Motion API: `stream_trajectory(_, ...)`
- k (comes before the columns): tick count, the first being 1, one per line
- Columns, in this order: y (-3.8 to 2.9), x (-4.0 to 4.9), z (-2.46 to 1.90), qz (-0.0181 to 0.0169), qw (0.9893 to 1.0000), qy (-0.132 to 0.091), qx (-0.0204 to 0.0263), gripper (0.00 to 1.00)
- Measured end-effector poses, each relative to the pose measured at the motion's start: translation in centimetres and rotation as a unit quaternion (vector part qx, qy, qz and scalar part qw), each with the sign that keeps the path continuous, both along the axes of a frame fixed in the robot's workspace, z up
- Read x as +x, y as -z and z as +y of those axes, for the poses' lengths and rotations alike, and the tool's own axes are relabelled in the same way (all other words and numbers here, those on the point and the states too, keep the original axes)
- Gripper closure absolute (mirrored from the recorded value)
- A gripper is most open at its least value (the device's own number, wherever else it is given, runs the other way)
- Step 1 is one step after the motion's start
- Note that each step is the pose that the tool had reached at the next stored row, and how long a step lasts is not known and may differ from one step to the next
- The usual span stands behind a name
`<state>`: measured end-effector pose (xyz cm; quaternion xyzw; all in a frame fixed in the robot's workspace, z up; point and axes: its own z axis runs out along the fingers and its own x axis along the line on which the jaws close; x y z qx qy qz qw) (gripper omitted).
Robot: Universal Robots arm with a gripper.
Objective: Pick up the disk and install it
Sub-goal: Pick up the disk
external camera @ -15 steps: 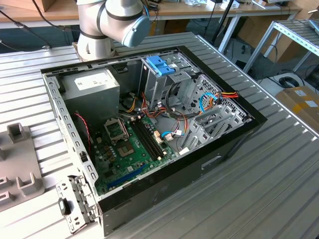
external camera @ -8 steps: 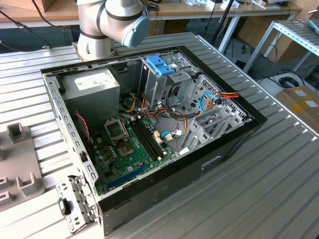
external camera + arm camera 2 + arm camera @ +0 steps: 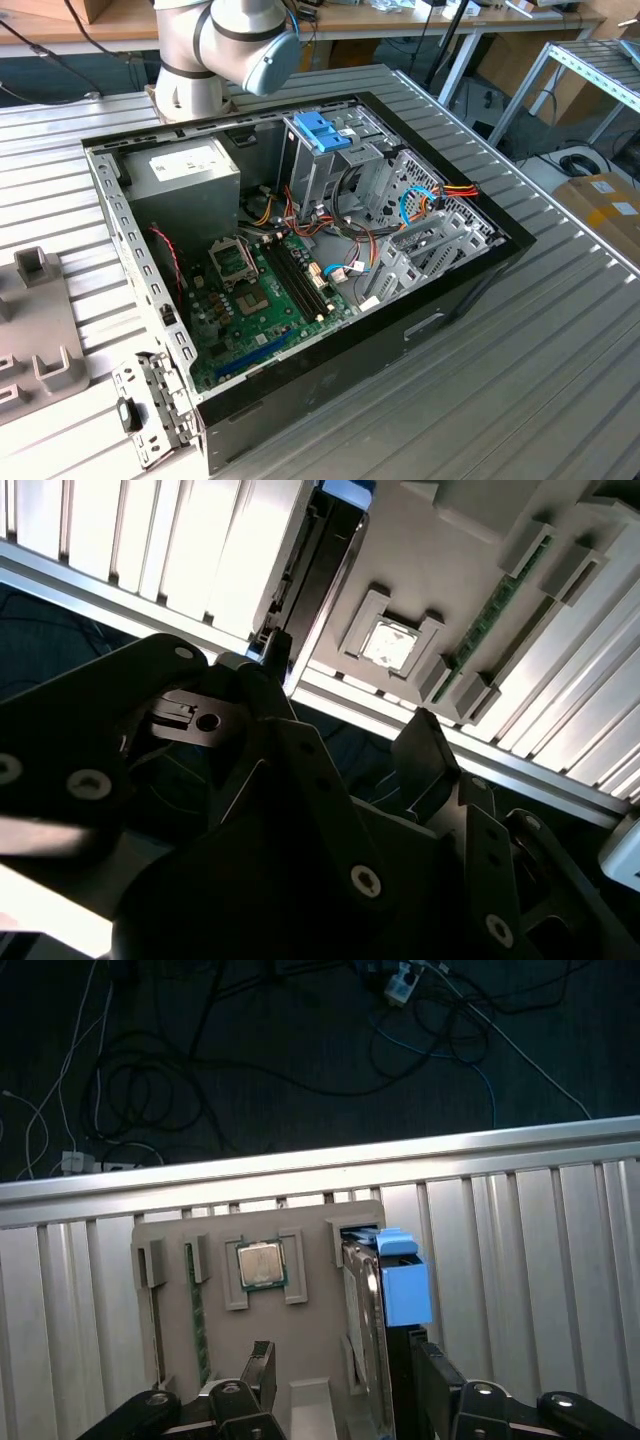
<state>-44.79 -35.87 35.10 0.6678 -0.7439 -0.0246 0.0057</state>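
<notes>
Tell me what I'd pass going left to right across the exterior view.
Grey tray → power supply → blue handle → cable bundle → cardboard box.

- No text could be read anywhere.
- The white sticker (image 3: 183, 160) atop the power-supply box (image 3: 200, 195) carried print too small to read.
- The disk (image 3: 362, 1340) stood edge-on, so its label face was hidden.
- The chip (image 3: 260, 1264) showed no legible marks.
</notes>
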Motion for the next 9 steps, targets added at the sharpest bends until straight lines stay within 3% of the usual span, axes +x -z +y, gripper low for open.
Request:
stream_trajectory(4,0.04,0.0,0.37,0.0,0.9996,-0.029,0.0,0.33)
stream_trajectory(9,0.2,-0.06,0.9,0.0,0.9996,-0.029,0.0,0.33)
